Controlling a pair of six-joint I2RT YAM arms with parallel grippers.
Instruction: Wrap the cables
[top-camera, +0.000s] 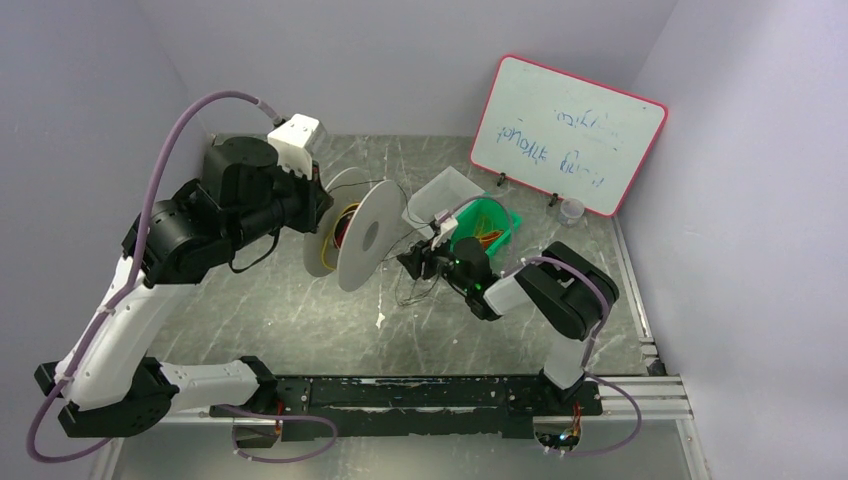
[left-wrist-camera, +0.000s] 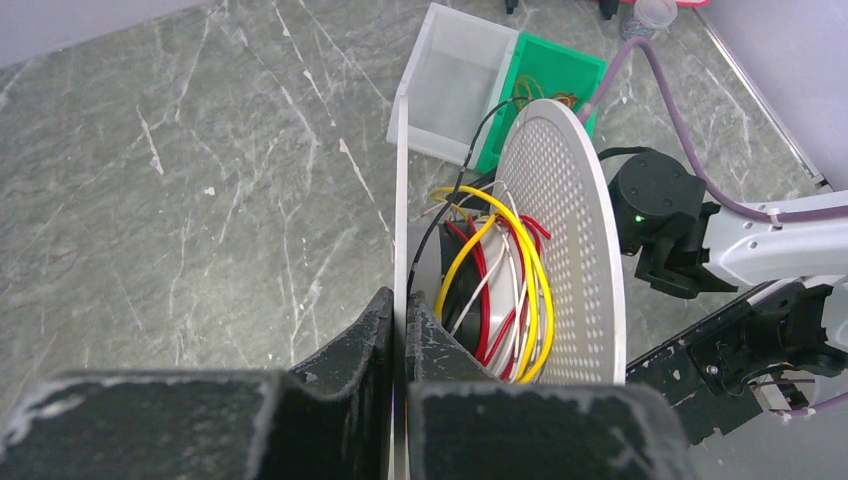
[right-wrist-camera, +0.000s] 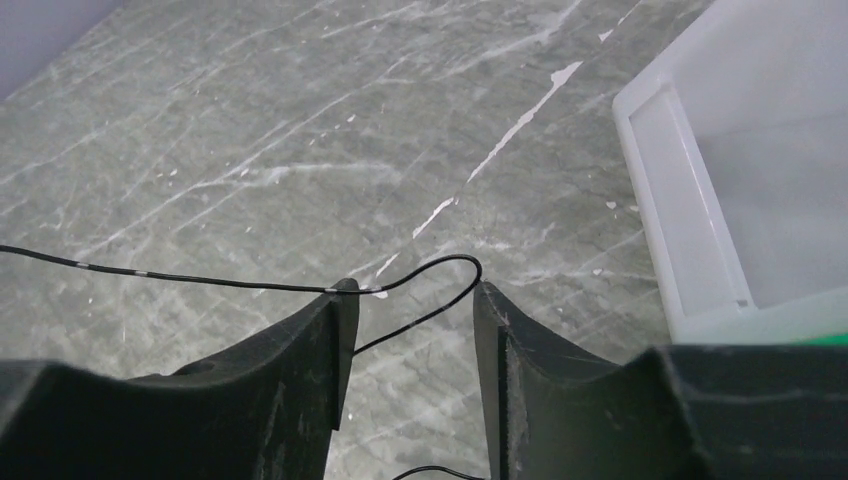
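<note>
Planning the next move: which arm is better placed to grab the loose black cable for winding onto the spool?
Right. The right gripper stands open around a loop of the black cable, while the left gripper is shut on the spool, holding it up.

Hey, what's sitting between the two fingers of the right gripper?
A loop of thin black cable crosses the gap of the right gripper, with bare table beneath; the right wrist view shows it.

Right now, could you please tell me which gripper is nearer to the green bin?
Right. The right gripper sits just beside the green bin, on its spool side; the left gripper clamps the far flange of the spool, across the spool from the bin.
</note>
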